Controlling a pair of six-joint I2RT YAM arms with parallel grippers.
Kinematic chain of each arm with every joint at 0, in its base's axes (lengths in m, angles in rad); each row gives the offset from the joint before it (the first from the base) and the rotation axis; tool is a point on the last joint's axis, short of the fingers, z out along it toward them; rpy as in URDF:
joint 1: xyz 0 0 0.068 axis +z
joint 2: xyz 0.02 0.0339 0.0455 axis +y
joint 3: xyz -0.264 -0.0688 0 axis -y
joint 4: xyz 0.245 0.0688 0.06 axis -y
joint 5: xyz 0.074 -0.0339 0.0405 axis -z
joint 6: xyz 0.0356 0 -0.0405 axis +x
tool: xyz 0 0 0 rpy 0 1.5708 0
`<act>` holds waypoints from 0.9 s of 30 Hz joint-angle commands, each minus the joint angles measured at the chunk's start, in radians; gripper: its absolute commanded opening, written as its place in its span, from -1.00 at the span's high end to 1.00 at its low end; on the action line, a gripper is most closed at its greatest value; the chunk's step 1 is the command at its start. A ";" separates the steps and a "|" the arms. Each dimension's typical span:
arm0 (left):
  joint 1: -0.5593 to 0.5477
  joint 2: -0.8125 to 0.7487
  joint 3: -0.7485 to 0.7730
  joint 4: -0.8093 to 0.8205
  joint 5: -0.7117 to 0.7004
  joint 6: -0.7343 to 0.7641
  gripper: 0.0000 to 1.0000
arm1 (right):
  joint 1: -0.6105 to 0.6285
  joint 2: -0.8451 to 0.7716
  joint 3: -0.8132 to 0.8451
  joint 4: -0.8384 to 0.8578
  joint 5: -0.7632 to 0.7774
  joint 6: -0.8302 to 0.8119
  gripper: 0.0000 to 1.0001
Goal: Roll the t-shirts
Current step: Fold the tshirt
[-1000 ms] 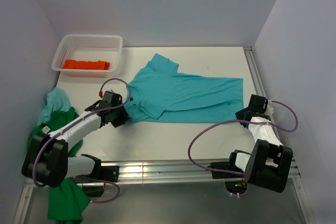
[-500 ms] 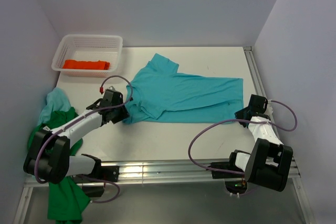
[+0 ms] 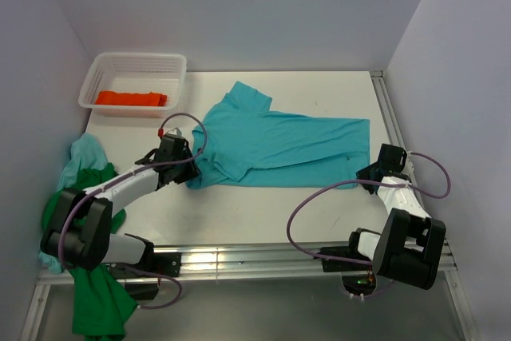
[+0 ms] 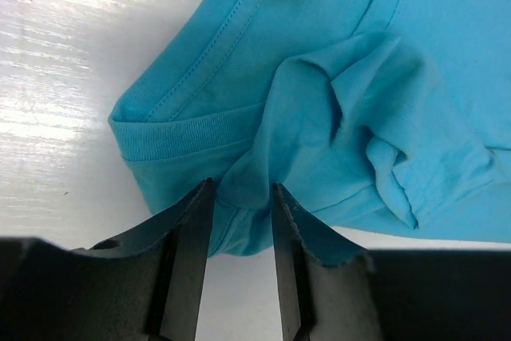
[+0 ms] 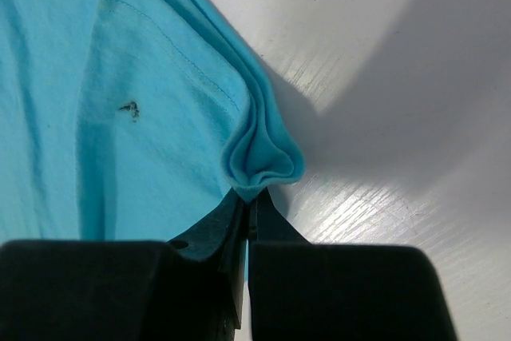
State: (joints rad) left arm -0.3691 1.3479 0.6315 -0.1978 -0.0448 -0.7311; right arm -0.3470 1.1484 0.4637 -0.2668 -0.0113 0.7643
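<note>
A turquoise t-shirt (image 3: pixel 279 140) lies spread across the table's middle, collar end to the left. My left gripper (image 3: pixel 189 169) sits at that collar end. In the left wrist view its jaws (image 4: pixel 243 189) stand apart astride a raised fold of the turquoise t-shirt (image 4: pixel 335 101), the cloth touching both fingers. My right gripper (image 3: pixel 369 173) is shut on the shirt's near right hem corner (image 5: pixel 262 161), which bulges out of the fingertips (image 5: pixel 254 196). An orange-red t-shirt (image 3: pixel 130 99) lies in the basket. A bright green t-shirt (image 3: pixel 84 193) and another turquoise one (image 3: pixel 84 153) are heaped at the left.
The white mesh basket (image 3: pixel 172 77) stands at the back left. Green cloth (image 3: pixel 100 305) hangs over the front left edge beside the left arm's base. Walls close in the table on the left, back and right. A metal rail (image 3: pixel 391 117) runs along the right edge.
My left gripper has slid slightly toward the back at the shirt's collar end, and its jaws have narrowed a little. The right gripper has held still.
</note>
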 commanded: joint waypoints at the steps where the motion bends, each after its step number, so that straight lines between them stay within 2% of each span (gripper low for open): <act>1: -0.002 0.031 0.019 0.046 0.037 0.033 0.19 | -0.006 0.001 -0.003 0.028 -0.006 -0.010 1.00; 5: -0.002 0.062 0.030 0.054 0.066 0.045 0.23 | -0.006 -0.003 -0.007 0.031 -0.006 -0.007 1.00; 6: -0.002 0.065 0.033 0.046 0.063 0.047 0.43 | -0.006 -0.003 -0.007 0.029 -0.006 -0.008 1.00; 8: -0.002 0.066 0.046 0.029 0.051 0.047 0.69 | -0.006 -0.006 -0.007 0.029 -0.004 -0.008 1.00; 9: -0.002 0.059 0.054 0.020 0.049 0.047 0.92 | -0.004 -0.007 -0.007 0.029 -0.004 -0.007 1.00; 10: -0.001 0.051 0.072 -0.015 0.018 0.045 0.99 | -0.006 -0.007 -0.007 0.029 -0.004 -0.010 1.00; 13: -0.002 0.021 0.120 -0.113 -0.102 0.023 0.99 | -0.004 -0.001 -0.004 0.026 -0.003 -0.011 1.00; 18: -0.004 -0.020 0.158 -0.167 -0.132 0.006 0.99 | -0.006 0.004 0.001 0.021 -0.004 -0.014 1.00; 22: -0.004 0.020 0.234 -0.210 -0.170 0.016 0.99 | -0.006 -0.001 0.000 0.023 -0.006 -0.017 1.00; 27: -0.004 0.102 0.273 -0.178 -0.190 0.025 0.99 | -0.006 0.004 -0.002 0.028 -0.015 -0.019 1.00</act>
State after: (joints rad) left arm -0.3702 1.4040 0.8654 -0.3790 -0.1856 -0.7174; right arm -0.3470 1.1492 0.4637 -0.2626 -0.0208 0.7601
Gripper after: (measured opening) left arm 0.019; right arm 0.019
